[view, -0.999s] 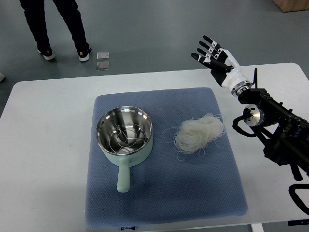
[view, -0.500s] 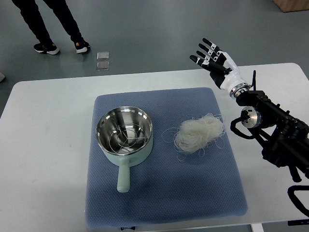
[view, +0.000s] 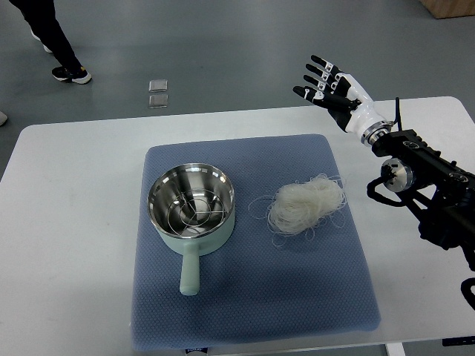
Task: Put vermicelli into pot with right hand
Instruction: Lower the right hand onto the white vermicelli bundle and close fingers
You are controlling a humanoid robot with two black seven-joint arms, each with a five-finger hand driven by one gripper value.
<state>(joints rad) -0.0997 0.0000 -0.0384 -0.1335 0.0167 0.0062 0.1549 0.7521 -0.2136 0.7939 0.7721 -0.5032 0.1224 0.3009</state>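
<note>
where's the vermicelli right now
The vermicelli lies on the blue mat, just right of the pot and not touching it.

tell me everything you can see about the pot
The pot is a small saucepan with a pale mint-green outside and a shiny steel inside, with a round wire rack in the bottom. It stands upright on the blue mat, left of the vermicelli and apart from it, its short green handle pointing toward the robot. Nothing grips it.

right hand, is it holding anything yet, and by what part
Nothing is held. The right hand hovers with fingers spread beyond the far edge of the table, while the vermicelli lies untouched on the blue mat.
</note>
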